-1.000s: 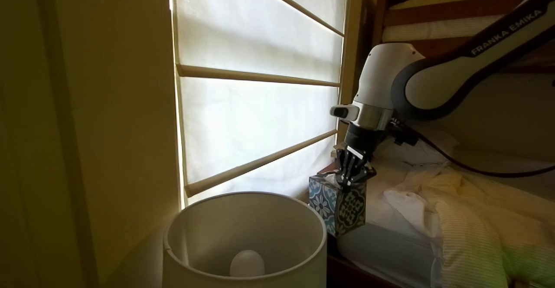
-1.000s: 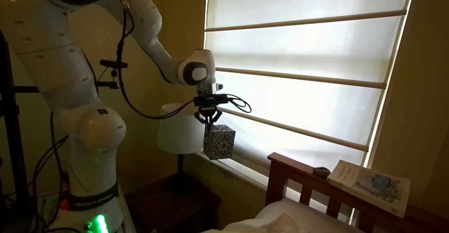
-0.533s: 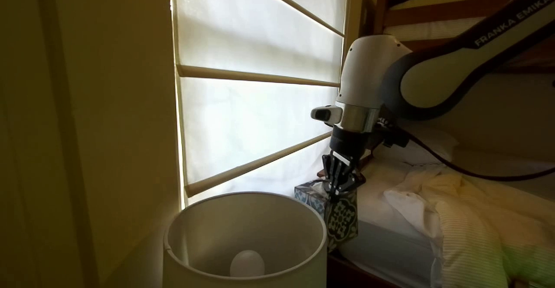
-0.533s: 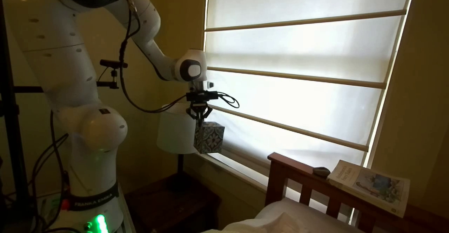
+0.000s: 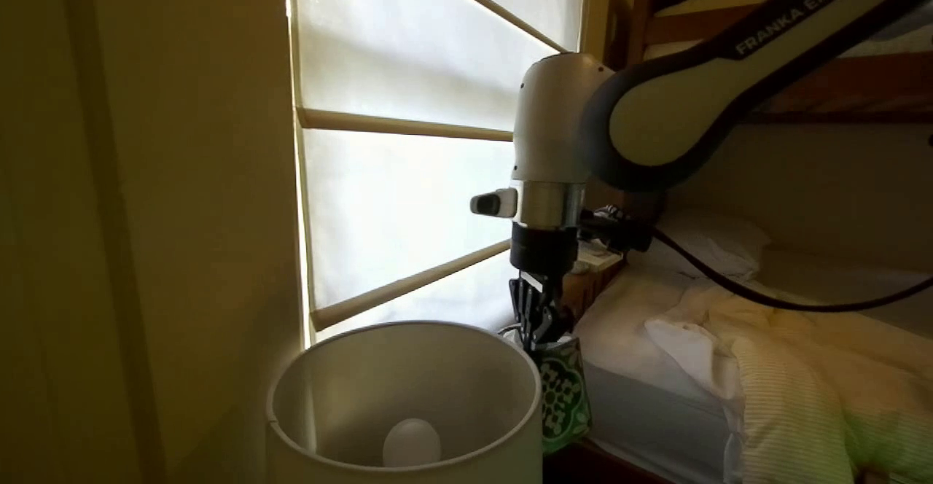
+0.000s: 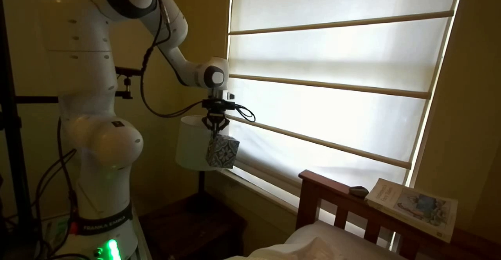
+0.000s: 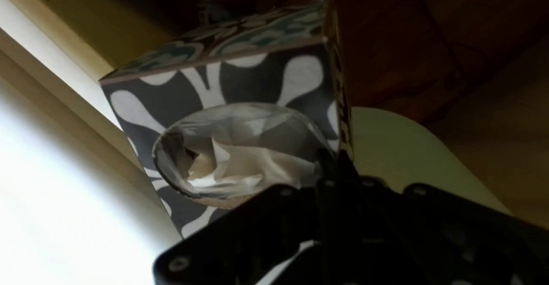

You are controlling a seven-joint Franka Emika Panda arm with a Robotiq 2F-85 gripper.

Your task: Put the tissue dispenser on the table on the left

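The tissue dispenser (image 6: 224, 154) is a dark patterned cube hanging in the air near the window. In an exterior view it is partly hidden behind the lampshade (image 5: 503, 462) and tilts slightly (image 5: 565, 400). My gripper (image 6: 214, 134) is above it, with its fingers shut on one top edge of the box. In the wrist view the fingertips (image 7: 333, 154) pinch the wall beside the oval opening, one inside and one outside, and the box (image 7: 253, 83) extends left. The dark wooden table (image 6: 188, 224) is below, to the left of the bed.
A lamp with a white shade (image 6: 191, 146) stands on the table, close beside the box; contact cannot be told. The window blind (image 6: 332, 123) and sill (image 6: 266, 191) are behind. The bed headboard (image 6: 328, 189) holds a book (image 6: 415, 207). Bedding (image 5: 787, 367) lies on the bed.
The gripper and the box have moved left in both exterior views, toward the lamp, and lower in an exterior view. The lampshade has shifted slightly left there. The grip has stayed shut.
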